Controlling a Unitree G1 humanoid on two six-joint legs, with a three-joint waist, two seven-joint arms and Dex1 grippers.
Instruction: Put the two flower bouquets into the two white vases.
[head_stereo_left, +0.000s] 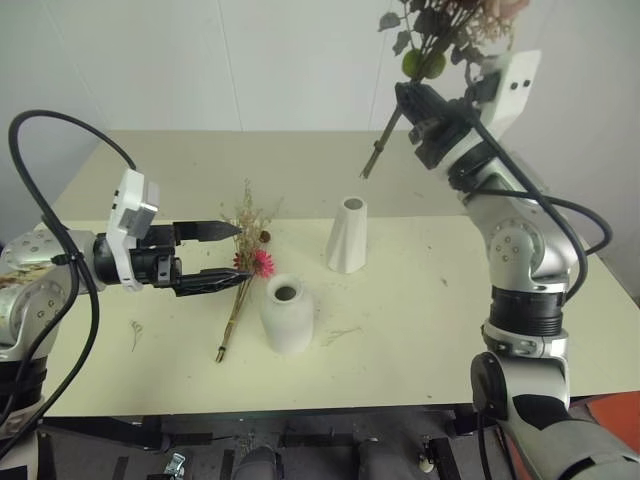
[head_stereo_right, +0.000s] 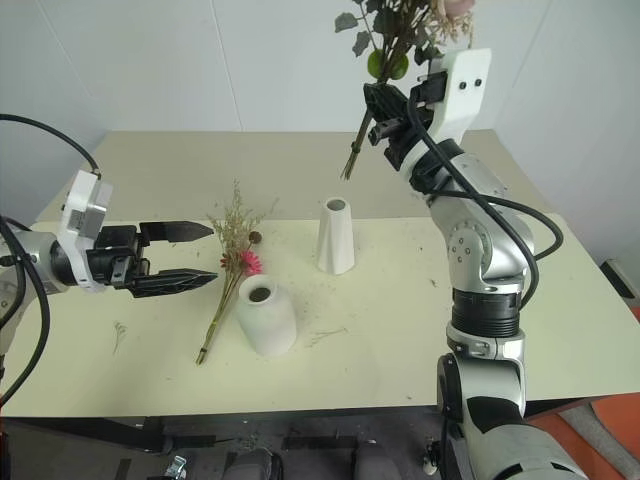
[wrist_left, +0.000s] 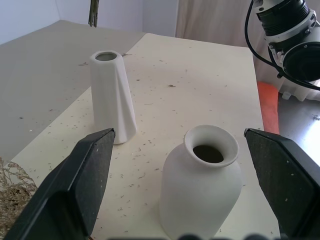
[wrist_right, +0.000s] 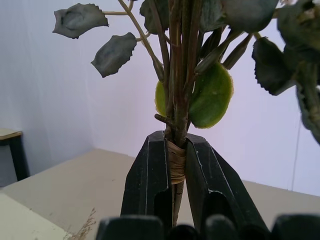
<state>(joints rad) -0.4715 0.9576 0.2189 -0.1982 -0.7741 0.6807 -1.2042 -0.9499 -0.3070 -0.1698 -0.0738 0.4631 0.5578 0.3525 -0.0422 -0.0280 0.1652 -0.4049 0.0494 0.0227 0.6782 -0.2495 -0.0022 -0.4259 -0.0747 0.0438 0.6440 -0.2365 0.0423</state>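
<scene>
I have the cream table (head_stereo_left: 420, 340) in front of me with both white vases standing upright on it, well apart. The squat bottle-shaped vase (head_stereo_left: 288, 313) sits nearer me; I judge it stable, heavy enough to stay put, but smooth and breakable if knocked. The tall cone vase (head_stereo_left: 348, 235) stands farther back; its small mouth and narrow build look easier to tip, so stems should enter straight down. The rose bouquet (head_stereo_right: 400, 40) is up in the air above and beyond the cone vase, stems pointing down and tilted. My right gripper (wrist_right: 175, 165) is closed on it at the twine-wrapped binding, which I judge the right place: the stems are stiff and bundled there, while leaves and blooms above are light and would crush. The dry grass bouquet (head_stereo_left: 243, 262) with its magenta daisy lies flat on the table just beside the squat vase; I judge it brittle and very light, best taken low on the stems. My left gripper (head_stereo_left: 210, 258) hangs over it, jaws wide apart, holding nothing.
</scene>
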